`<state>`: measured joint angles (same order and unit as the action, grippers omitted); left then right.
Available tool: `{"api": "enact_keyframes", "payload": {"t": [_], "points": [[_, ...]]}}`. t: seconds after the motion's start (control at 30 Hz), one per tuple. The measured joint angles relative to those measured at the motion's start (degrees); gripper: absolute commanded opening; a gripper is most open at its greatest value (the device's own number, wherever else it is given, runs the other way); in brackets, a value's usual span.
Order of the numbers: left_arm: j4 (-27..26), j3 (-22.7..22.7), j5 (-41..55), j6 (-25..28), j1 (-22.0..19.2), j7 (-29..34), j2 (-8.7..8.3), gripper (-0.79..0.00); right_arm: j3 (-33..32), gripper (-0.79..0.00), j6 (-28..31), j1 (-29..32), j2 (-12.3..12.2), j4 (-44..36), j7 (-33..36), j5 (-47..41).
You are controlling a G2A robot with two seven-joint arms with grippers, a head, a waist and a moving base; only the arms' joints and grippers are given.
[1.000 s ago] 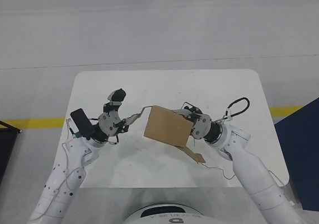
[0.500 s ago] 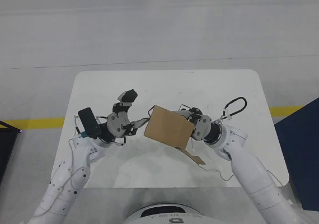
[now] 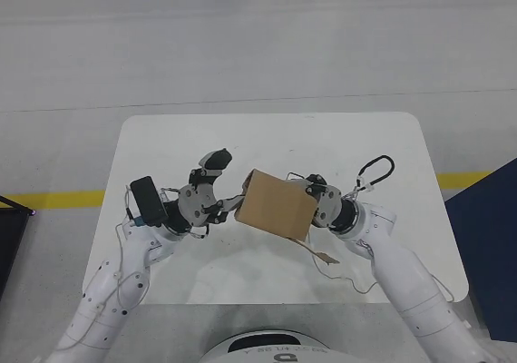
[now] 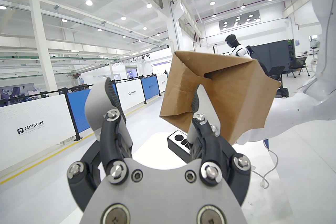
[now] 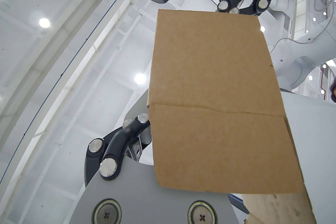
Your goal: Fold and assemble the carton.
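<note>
Cardboard carton [image 3: 275, 204] | right gripper [image 3: 309, 196] holds it, mostly hidden | left gripper [image 3: 227, 180] wide, one finger [image 4: 195, 104] inside carton

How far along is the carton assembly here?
Done: the carton is opened into a box shape, held above the table. In hand: the right gripper grips one end; a finger of the open left gripper presses a flap at the other. Left: that end is not closed, and a loose flap hangs near the right gripper.
</note>
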<state>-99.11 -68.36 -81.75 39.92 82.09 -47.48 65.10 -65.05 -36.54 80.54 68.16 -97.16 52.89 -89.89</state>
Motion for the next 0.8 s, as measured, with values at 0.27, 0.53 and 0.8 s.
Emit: {"api": "enact_keyframes", "payload": {"t": [0.27,0.53,0.8], "points": [[-0.06,-0.07,-0.87,0.5,0.42,0.02,-0.21,-0.206,0.27,-0.785,-0.15,-0.37,0.13,0.62,-0.26,-0.06],[0.71,-2.55,0.1,2.0,1.65,-2.36,-0.76,-0.24,0.03,-0.785,-0.38,-0.49,0.18,0.98,0.13,-0.53],[1.19,-4.21,-0.05,3.1,3.15,-4.49,-1.23,-0.2,-0.05,-0.785,-1.02,-0.54,0.24,1.27,0.44,-1.1]]}}
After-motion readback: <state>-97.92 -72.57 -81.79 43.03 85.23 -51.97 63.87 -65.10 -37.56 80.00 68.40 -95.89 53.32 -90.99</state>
